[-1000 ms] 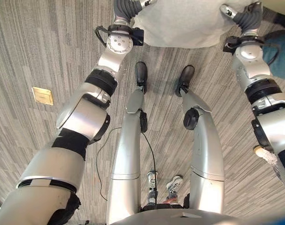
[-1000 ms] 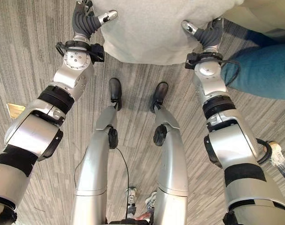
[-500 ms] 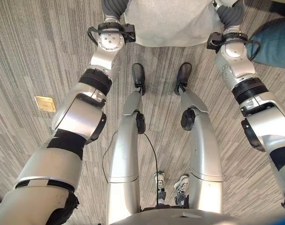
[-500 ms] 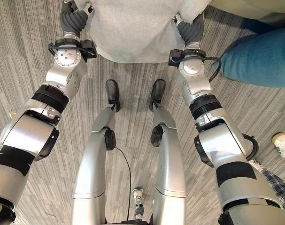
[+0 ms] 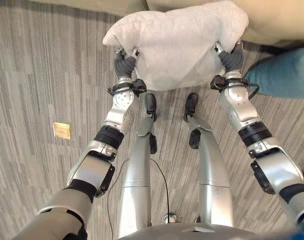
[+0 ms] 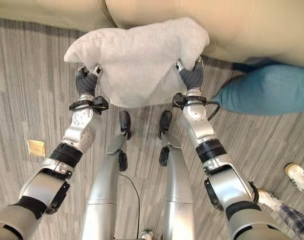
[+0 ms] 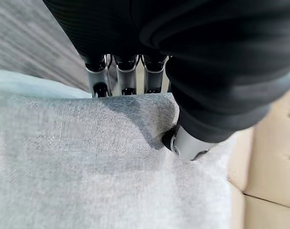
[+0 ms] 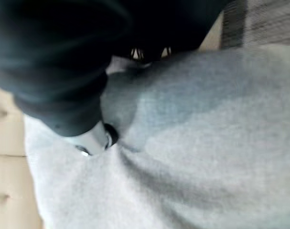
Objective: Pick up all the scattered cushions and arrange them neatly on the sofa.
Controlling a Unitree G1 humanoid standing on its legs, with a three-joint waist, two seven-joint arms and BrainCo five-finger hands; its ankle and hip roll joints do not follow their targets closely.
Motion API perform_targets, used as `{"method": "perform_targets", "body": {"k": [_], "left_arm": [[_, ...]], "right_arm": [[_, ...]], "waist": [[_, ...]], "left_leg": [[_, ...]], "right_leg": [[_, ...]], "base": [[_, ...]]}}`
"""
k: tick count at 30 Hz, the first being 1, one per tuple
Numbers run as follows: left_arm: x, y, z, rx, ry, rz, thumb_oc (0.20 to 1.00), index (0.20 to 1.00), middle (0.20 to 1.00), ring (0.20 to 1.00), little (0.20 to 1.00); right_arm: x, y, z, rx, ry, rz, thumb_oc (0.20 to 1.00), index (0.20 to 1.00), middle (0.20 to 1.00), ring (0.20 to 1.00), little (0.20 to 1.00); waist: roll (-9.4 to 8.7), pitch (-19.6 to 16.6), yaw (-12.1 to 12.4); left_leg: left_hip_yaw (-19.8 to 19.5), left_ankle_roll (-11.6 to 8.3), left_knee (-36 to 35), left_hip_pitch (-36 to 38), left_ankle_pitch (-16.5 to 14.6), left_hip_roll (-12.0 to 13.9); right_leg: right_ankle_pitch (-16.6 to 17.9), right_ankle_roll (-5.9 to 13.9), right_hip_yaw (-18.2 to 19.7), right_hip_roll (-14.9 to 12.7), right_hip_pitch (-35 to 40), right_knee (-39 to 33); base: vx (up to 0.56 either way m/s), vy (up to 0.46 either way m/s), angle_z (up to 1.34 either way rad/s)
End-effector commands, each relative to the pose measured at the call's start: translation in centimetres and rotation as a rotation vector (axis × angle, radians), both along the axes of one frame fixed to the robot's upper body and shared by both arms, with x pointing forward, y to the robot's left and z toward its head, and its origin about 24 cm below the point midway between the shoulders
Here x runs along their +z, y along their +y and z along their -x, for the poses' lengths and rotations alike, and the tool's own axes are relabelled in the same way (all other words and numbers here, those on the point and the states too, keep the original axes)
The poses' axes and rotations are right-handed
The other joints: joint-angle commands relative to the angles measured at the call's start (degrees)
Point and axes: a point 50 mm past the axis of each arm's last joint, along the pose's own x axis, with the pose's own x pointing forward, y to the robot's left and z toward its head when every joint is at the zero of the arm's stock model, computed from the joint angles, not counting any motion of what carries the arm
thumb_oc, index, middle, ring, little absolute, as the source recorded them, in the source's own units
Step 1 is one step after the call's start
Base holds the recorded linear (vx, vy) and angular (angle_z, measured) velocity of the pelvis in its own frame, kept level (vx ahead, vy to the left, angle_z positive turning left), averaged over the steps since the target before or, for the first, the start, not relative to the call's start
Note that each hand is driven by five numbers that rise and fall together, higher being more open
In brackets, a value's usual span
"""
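Observation:
A light grey cushion (image 5: 179, 42) hangs in the air in front of the beige sofa (image 6: 252, 27), held by both hands at its two lower sides. My left hand (image 5: 123, 64) pinches its left edge, thumb on top and fingers (image 7: 127, 76) beneath the cloth. On the other side my right hand (image 5: 232, 57) grips the right edge the same way, its thumb (image 8: 94, 138) pressed into the fabric. A teal cushion (image 6: 267, 92) lies on the floor at the right, against the sofa's base.
Grey striped carpet (image 5: 36, 80) covers the floor, with a brass floor plate (image 5: 62, 130) at the left. A person's shoes (image 6: 297, 175) and trouser leg (image 6: 292, 220) show at the lower right.
Both arms have raised the grey cushion up and forward toward the sofa. The view has tilted up, so the sofa and more of the teal cushion now show.

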Motion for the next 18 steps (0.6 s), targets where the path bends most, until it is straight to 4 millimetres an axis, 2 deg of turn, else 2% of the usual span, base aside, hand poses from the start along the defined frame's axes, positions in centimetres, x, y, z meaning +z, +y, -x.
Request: {"method": "perform_targets", "body": {"k": [1,4,5,6,13,16,18], "left_arm": [[-0.3,-3.7,1.8,-0.146,-0.115,-0.093,0.2,0.2,0.2,0.2,0.2],[-1.2,-3.9,2.8,-0.173,-0.114,-0.082,0.2,0.2,0.2,0.2,0.2],[-1.7,-4.0,3.1,-0.184,-0.105,-0.082,0.2,0.2,0.2,0.2,0.2],[-2.6,-3.9,3.7,-0.192,-0.089,-0.064,0.2,0.2,0.2,0.2,0.2],[-6.3,-3.3,5.7,-0.21,0.015,-0.002,0.2,0.2,0.2,0.2,0.2],[-9.4,-1.7,7.3,-0.175,0.12,-0.005,0.2,0.2,0.2,0.2,0.2],[-10.0,-1.3,7.7,-0.164,0.141,-0.01,0.2,0.2,0.2,0.2,0.2]], "right_arm": [[-0.3,5.5,2.4,0.249,-0.128,0.006,0.2,0.2,0.2,0.2,0.2],[-2.3,5.0,3.2,0.252,-0.086,0.019,0.2,0.2,0.2,0.2,0.2],[-2.9,4.8,3.5,0.253,-0.069,0.013,0.2,0.2,0.2,0.2,0.2],[-4.5,4.5,4.1,0.255,-0.025,0.003,0.2,0.2,0.2,0.2,0.2],[-8.9,4.2,6.4,0.297,0.115,-0.058,0.2,0.2,0.2,0.2,0.2],[-11.4,3.3,7.8,0.302,0.202,-0.076,0.2,0.2,0.2,0.2,0.2],[-11.6,2.8,8.1,0.294,0.213,-0.069,0.2,0.2,0.2,0.2,0.2]], "waist": [[2.03,-7.9,-0.9],[1.66,-8.4,-0.7],[1.51,-8.0,-0.7],[1.07,-8.3,-0.4],[-0.32,-8.2,0.4],[-0.7,-12.0,1.1],[-0.64,-13.0,1.1]], "left_leg": [[-8.1,-4.72,-3.8,8.8,-4.1,1.0],[-8.5,-5.12,-6.8,16.4,-4.2,1.3],[-8.6,-5.03,-8.1,18.5,-2.3,1.2],[-8.7,-5.2,-9.9,23.7,-2.5,1.4],[-7.8,-5.52,-15.0,43.4,-3.4,2.6],[-6.3,-6.03,-19.6,56.1,-3.5,4.0],[-6.3,-6.2,-20.6,58.6,-3.3,4.3]], "right_leg": [[-0.8,8.38,0.8,-1.3,10.6,-4.9],[-0.9,8.4,-0.5,-1.4,17.7,-7.8],[1.0,7.9,-1.4,-1.6,20.1,-9.6],[1.0,7.96,-2.2,-1.8,25.3,-11.4],[0.7,7.99,-4.7,-0.8,46.2,-18.7],[-0.4,7.91,-5.6,1.6,60.4,-24.4],[-0.8,7.68,-5.9,2.3,63.0,-25.5]], "base": [[0.07,-0.074,0.15],[-0.01,-0.034,0.09],[-0.05,-0.013,0.13],[-0.04,-0.015,0.12],[0.11,-0.021,0.08],[0.26,-0.036,0.01],[0.17,-0.036,0.11]]}}
